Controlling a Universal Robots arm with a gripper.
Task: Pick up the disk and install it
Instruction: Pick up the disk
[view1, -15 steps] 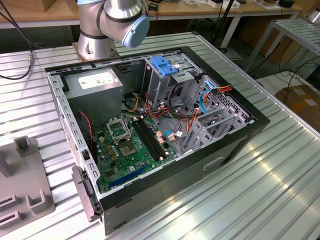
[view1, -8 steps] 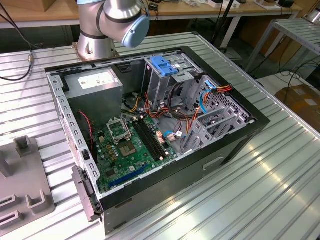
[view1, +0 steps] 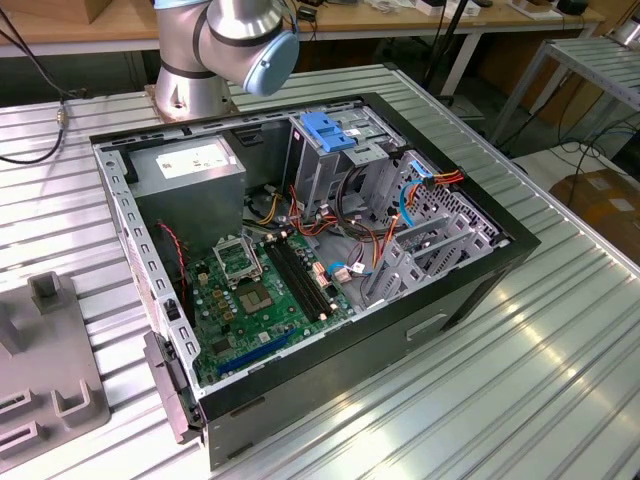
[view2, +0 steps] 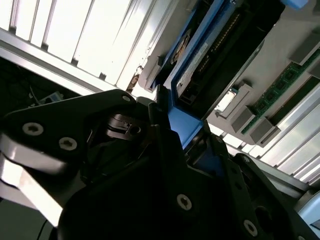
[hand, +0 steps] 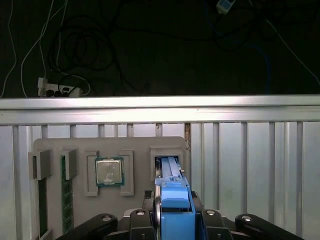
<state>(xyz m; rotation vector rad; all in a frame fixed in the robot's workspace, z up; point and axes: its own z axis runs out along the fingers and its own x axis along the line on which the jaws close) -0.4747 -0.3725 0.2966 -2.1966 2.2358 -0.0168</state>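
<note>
In both wrist views my gripper is shut on the disk, with its black fingers pressed against the bright blue carrier from both sides. The disk stands on edge, and its far end sits in a slot of the grey holder tray. Its metal body and label show beside the blue rail in the second wrist view. The open computer case lies on the table in the exterior view, and the arm's base rises behind it.
The holder tray also carries a processor chip and memory sticks. Inside the case are a green motherboard, a grey drive cage with a blue handle block and loose cables. A table edge and floor cables lie beyond the tray.
</note>
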